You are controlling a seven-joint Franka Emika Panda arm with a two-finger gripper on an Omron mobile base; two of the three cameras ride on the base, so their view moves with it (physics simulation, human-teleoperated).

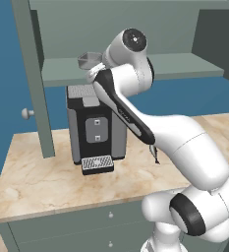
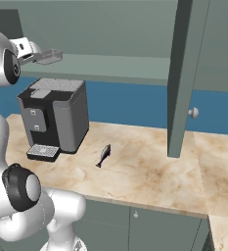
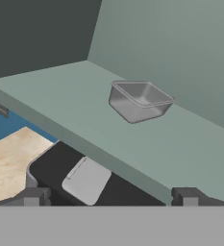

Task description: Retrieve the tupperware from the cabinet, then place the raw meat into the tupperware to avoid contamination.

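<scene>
Cabinet [image 2: 115, 29] first: doors swung open, inner shelf [image 3: 180, 144] exposed, so access is done. Worktop [image 1: 42, 177] below it carries the coffee machine [image 1: 94, 125] w/ its drip tray out front. Your arm [image 1: 135, 106] reaches up over the machine toward the shelf.

Tupperware [image 3: 140, 100] sits upright on the shelf, set back from the front edge, directly ahead of the jaws [image 3: 108, 197] in the hand view. Jaws are spread wide w/ nothing between them, and they stand short of the container, not touching it. So retrieval isn't done yet: you've lined up, no grip.

Raw meat [image 2: 103, 155] lies flat on the worktop, right of the coffee machine and apart from it, untouched.

Left for you, as I judge it: close in and grab the tupperware, bring it down to the worktop, then pick up the fish and drop it inside. Roughly a third of the way, approx.
</scene>
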